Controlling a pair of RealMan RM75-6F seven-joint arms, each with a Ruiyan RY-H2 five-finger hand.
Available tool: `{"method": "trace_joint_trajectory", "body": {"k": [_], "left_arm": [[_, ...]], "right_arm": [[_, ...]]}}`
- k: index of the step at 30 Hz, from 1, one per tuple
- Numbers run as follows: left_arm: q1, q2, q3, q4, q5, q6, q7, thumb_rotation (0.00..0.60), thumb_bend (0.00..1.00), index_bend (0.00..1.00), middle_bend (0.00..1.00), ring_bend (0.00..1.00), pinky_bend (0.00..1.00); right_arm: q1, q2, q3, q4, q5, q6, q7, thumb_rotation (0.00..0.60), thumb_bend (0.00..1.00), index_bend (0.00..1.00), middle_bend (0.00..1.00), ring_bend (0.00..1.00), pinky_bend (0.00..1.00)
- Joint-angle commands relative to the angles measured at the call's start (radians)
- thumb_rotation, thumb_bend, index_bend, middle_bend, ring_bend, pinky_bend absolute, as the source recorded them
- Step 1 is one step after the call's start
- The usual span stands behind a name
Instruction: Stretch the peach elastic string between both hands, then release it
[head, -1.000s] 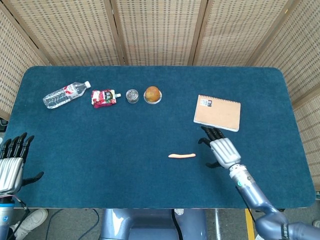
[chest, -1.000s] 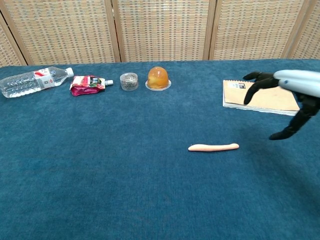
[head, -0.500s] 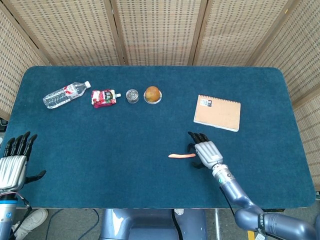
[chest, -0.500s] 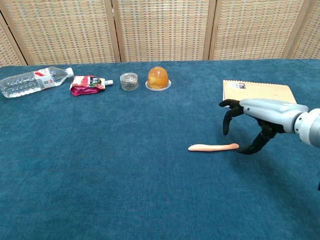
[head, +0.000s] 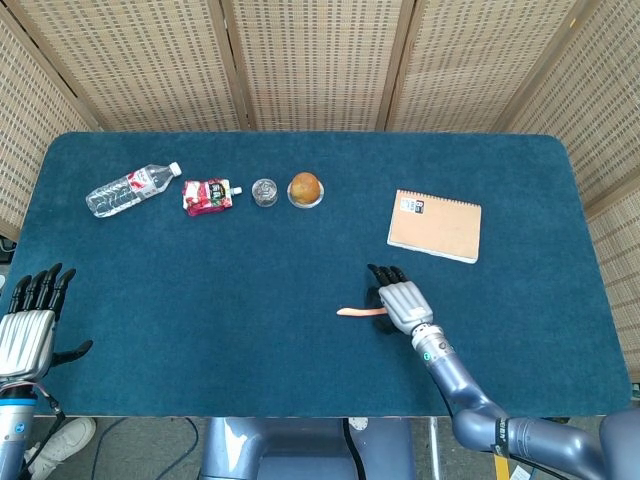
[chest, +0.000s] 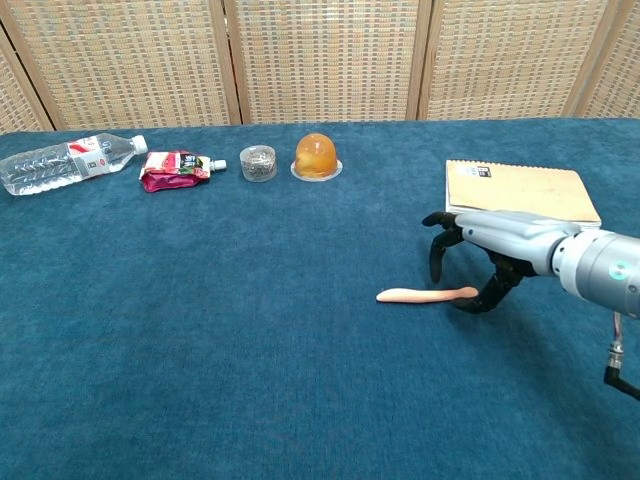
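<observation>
The peach elastic string (head: 360, 311) (chest: 425, 295) lies flat on the blue table, a short straight strip near the front middle. My right hand (head: 399, 301) (chest: 478, 255) hovers over the string's right end with its fingers spread and arched down around it; it holds nothing. Whether a fingertip touches the string cannot be made out. My left hand (head: 27, 325) stays at the table's front left corner, fingers apart and empty, seen only in the head view.
A tan notebook (head: 435, 226) (chest: 521, 189) lies behind my right hand. Along the back stand a water bottle (head: 131, 188), a red pouch (head: 207, 195), a small glass jar (head: 264, 192) and an orange jelly cup (head: 305, 188).
My right hand has moved left and down from beside the notebook to the string's right end. The string and my left hand have stayed put.
</observation>
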Motion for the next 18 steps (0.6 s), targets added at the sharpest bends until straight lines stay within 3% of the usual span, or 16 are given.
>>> {"method": "trace_joint_trajectory", "body": {"k": [1,18], "left_arm": [[-0.001,0.0,0.0,0.0,-0.001,0.0,0.0,0.6,0.0,0.0,0.0,0.0,0.0],[-0.005,0.0,0.004,0.003,-0.004,-0.003,-0.007,0.6,0.0,0.0,0.0,0.0,0.0]], "right_arm": [[0.003,-0.007,-0.003,0.007,0.001,0.0,0.005,0.6,0.5,0.47,0.02,0.0,0.0],[0.026,-0.042,-0.015,0.051,0.018,-0.005,0.023,0.6,0.52,0.51,0.02,0.0,0.0]]}}
